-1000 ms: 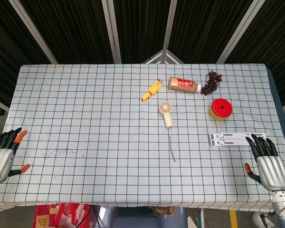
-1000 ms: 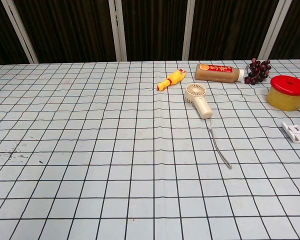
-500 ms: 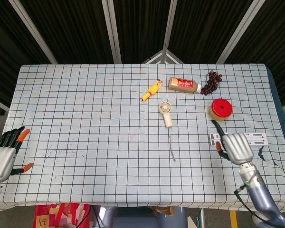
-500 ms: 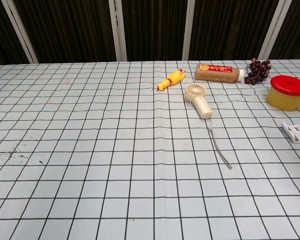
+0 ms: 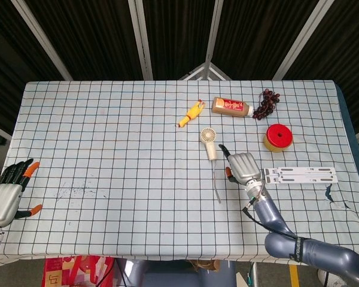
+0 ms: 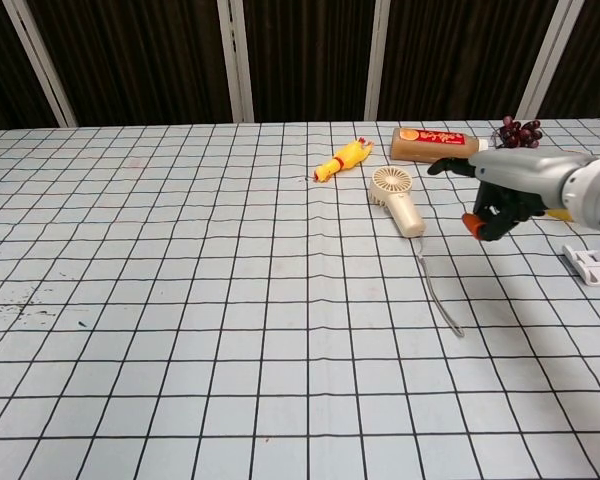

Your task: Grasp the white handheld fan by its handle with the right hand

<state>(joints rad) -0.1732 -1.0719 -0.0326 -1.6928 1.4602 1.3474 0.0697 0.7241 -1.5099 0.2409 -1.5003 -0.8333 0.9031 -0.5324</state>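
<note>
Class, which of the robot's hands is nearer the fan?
Right. The right hand hovers just beside the fan, not touching it; the left hand sits at the table's far left edge.

Taking the white handheld fan (image 5: 209,142) as landmark: its handle's right flank faces open checked cloth, and the right hand (image 5: 244,168) hovers there, near but apart, with nothing between them. The fan's cord (image 5: 216,182) trails toward the table's near edge, crossing the lane just below the handle. Beyond the fan head, 2 things crowd the far side: a yellow toy (image 5: 191,113) up-left and a brown bottle (image 5: 232,107) up-right. Left of the fan, bare cloth runs wide.
</note>
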